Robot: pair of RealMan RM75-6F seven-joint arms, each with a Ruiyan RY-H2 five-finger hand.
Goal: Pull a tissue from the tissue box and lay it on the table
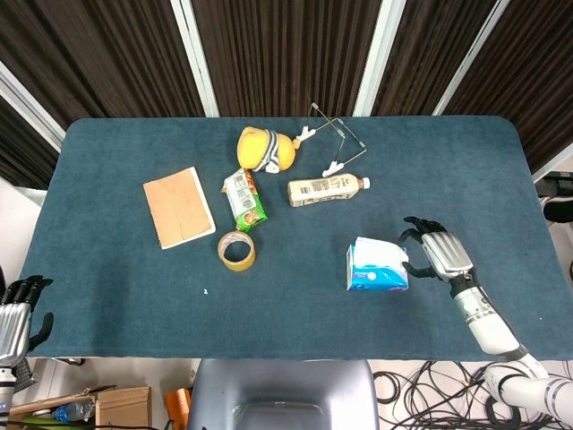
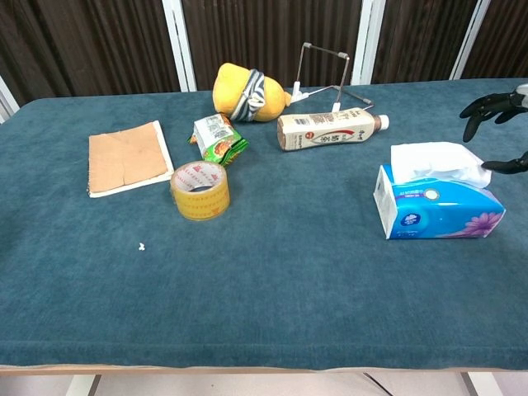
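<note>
Blue tissue box [image 1: 377,272] lies on the bench [image 1: 116,269], right of centre, w/ a white tissue [image 2: 436,160] sticking out the top. Right robot hand [image 1: 436,249] hovers just right of it, fingers spread, holding nothing. Left robot hand [image 1: 16,315] sits off the bench's near-left corner, fingers apart, empty.

Even, bright overhead light leaves only faint, soft shadows under things on the table [image 1: 116,287], both views sharp, with slight bowing of lines toward three and nine o'clock.
</note>
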